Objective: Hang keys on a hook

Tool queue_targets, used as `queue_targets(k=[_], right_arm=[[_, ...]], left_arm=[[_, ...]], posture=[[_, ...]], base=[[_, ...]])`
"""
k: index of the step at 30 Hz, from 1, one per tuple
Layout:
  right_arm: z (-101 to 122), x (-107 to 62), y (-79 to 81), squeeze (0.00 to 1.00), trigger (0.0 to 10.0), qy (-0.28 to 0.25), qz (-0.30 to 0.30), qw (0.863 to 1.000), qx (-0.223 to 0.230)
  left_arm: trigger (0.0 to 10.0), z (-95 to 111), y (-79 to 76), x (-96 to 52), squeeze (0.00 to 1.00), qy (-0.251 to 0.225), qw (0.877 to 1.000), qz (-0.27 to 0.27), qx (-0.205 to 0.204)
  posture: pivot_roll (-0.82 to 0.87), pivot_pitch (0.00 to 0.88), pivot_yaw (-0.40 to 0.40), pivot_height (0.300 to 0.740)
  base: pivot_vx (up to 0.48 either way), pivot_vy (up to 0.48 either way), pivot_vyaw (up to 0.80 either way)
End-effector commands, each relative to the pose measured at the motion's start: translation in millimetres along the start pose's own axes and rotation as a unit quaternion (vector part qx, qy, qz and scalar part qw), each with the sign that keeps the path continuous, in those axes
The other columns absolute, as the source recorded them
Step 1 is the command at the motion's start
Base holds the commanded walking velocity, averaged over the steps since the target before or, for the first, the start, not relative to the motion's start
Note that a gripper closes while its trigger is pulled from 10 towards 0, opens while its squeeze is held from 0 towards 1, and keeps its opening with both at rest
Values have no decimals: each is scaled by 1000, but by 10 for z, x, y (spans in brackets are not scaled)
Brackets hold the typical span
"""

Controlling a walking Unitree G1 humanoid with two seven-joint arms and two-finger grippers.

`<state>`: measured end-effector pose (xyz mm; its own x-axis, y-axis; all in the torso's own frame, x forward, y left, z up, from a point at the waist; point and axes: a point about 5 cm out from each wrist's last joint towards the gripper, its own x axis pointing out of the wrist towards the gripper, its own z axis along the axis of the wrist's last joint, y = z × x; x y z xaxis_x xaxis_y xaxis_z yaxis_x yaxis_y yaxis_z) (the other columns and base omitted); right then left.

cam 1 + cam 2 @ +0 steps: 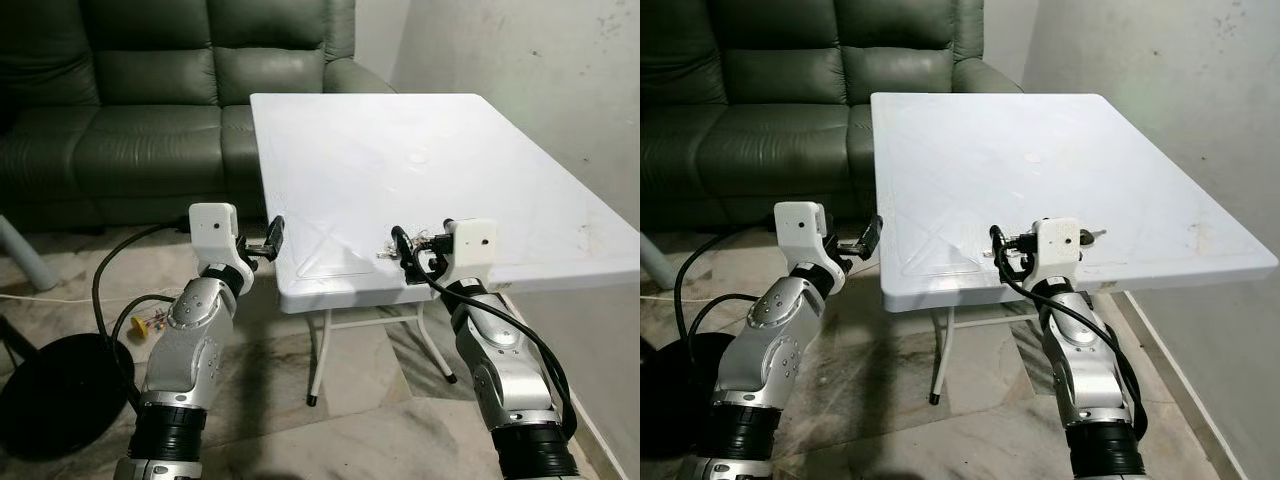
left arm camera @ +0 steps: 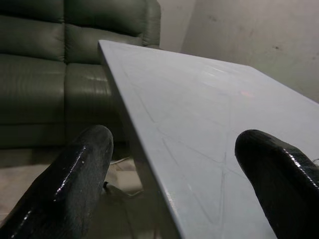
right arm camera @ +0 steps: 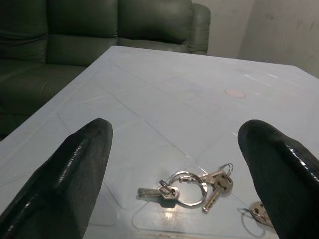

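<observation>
Keys waiting on the table

I see the keys [image 3: 187, 188] lying flat on the white table [image 1: 400, 160] near its front edge. My right gripper [image 3: 174, 164] is just in front of and above them, fingers wide apart. My left gripper [image 2: 174, 169] is open at the table's corner. The keys look small, hard and slippery, so I would pinch the ring.

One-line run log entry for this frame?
phase: pre-grasp | right gripper: open over keys on table | left gripper: open at table edge
</observation>
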<state>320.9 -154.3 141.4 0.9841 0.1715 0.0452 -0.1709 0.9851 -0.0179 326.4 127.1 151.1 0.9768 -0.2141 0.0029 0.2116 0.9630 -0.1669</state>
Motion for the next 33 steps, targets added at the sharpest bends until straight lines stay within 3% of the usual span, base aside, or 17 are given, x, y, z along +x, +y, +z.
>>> queue_targets(k=[1, 19, 29, 33], right_arm=[[34, 3, -49, 0, 10000, -2, -6, 1000, -7], [37, 15, -38, 0, 10000, 4, -14, 1000, -6], [39, 12, -20, 0, 10000, 5, -12, 1000, -6], [42, 11, -23, 0, 10000, 5, -14, 1000, -4]], left_arm=[[10000, 11, -22, -7, 0, -4, 1000, -3, -1], [10000, -23, -30, -19, 0, 6, 1000, -18, -17], [10000, -27, -6, -16, 0, 8, 1000, -6, -16], [10000, -37, 11, -5, 0, 11, 1000, 10, -3]], posture=[[-75, 2, -90, 740], [-74, 5, -99, 740], [-75, 7, -100, 740], [-77, 8, -98, 740]], base=[[0, 0, 0], [0, 0, 0], [393, 0, 0], [0, 0, 0]])
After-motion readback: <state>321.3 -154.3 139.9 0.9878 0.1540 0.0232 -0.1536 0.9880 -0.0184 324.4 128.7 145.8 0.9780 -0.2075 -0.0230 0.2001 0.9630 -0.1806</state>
